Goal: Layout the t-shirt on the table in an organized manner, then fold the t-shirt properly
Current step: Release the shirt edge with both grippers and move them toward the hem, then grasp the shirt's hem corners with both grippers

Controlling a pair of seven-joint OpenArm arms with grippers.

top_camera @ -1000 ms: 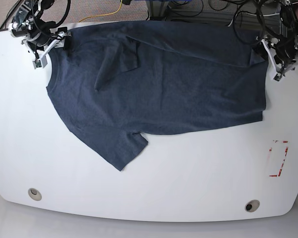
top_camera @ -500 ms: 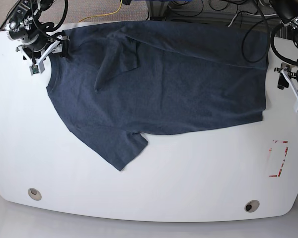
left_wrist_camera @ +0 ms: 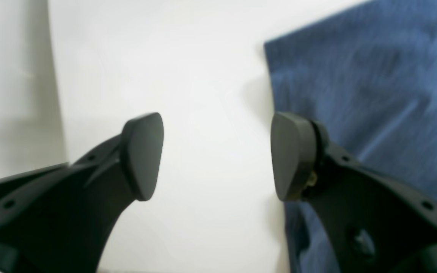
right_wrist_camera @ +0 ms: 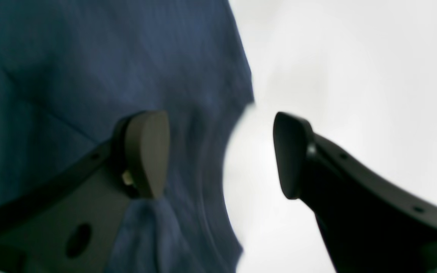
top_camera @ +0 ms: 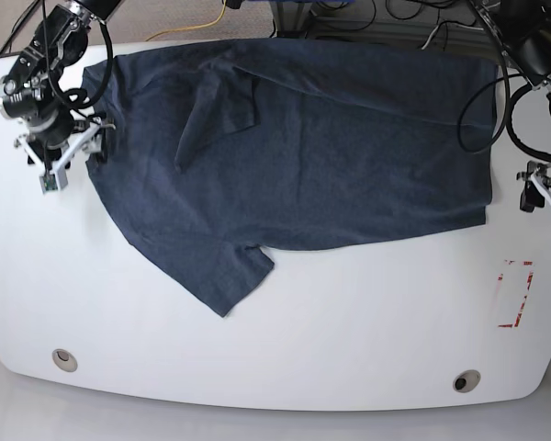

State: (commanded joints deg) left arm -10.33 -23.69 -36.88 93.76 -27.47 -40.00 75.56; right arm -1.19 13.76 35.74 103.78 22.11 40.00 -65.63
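Observation:
The dark slate-blue t-shirt [top_camera: 331, 156] lies spread on the white table [top_camera: 349, 331]. No lettering or tag shows. One sleeve [top_camera: 216, 110] is folded over the body and the other [top_camera: 216, 271] points to the front. My right gripper [top_camera: 66, 158] is open at the shirt's left edge. In the right wrist view [right_wrist_camera: 218, 151] one finger [right_wrist_camera: 146, 151] is over the cloth [right_wrist_camera: 89, 76] and the other over bare table. My left gripper [top_camera: 548, 195] is open and empty beside the shirt's right edge. In the left wrist view [left_wrist_camera: 216, 155] the cloth [left_wrist_camera: 374, 94] lies by one finger [left_wrist_camera: 290, 155].
Two round grey grommets [top_camera: 64, 358] [top_camera: 466, 380] sit near the table's front edge. A red-taped rectangle [top_camera: 515, 294] is at the front right. Cables [top_camera: 386, 18] hang beyond the far edge.
Both grippers have moved from the shirt's far corners toward the front, along its two side edges. The shirt has hardly shifted.

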